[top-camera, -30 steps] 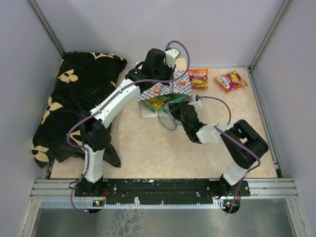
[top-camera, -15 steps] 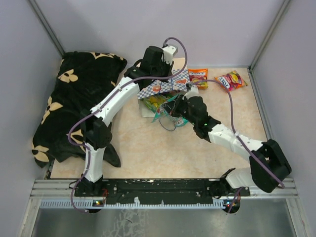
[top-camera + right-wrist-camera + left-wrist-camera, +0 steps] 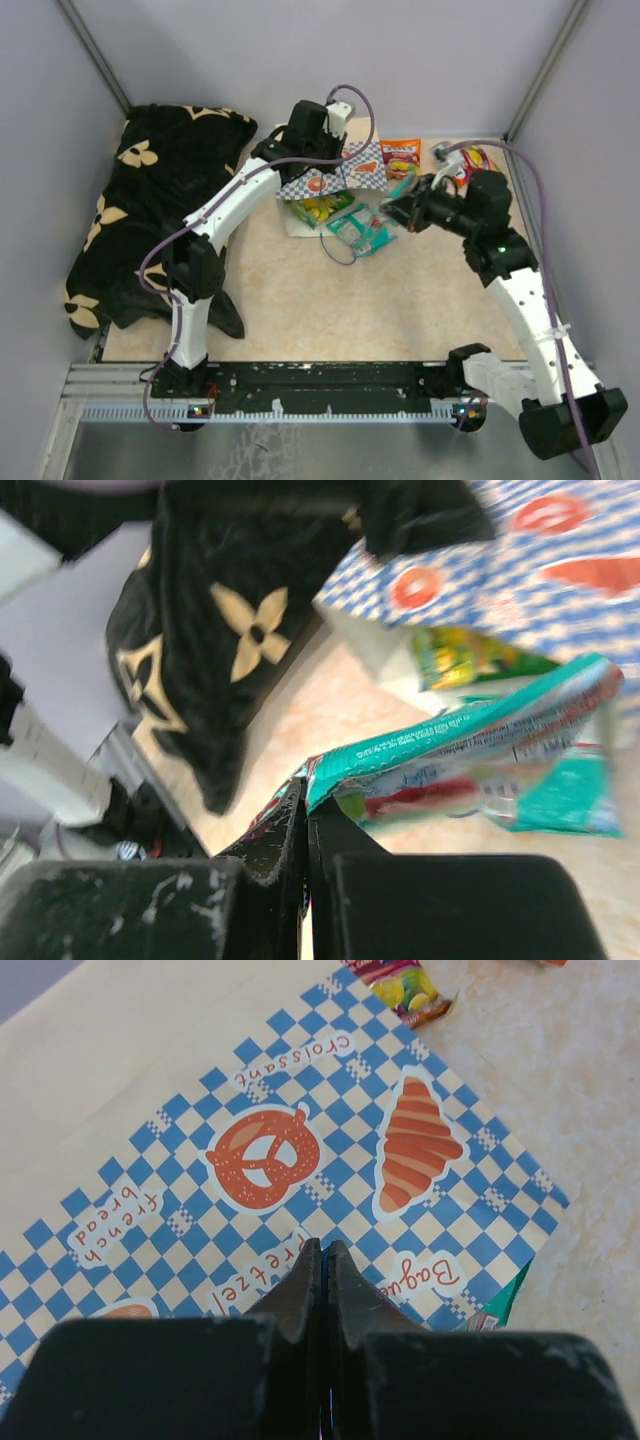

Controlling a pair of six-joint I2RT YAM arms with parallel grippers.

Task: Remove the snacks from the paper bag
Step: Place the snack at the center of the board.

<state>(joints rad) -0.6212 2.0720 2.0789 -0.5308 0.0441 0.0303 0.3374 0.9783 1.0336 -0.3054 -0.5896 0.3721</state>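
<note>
The right arm had swung out from the bag's mouth toward the table's [image 3: 300,300] right side. The right fingers [image 3: 304,802] were pinched shut on the end of a teal packet [image 3: 460,750], whose long axis trailed back toward the paper bag [image 3: 350,175]. The left fingers [image 3: 325,1260] were clamped on the bag's checkered band near the mouth edge. A green packet [image 3: 322,208] lay at the mouth, left of the right fingers, the freer arm. The band read "Croissant", "Pretzel" and "French bread".

left arm stretched far forward, left gripper [image 3: 325,1248] jaws closed; right arm angled inward, right gripper [image 3: 303,792] clamped on teal packet [image 3: 480,742].
</note>
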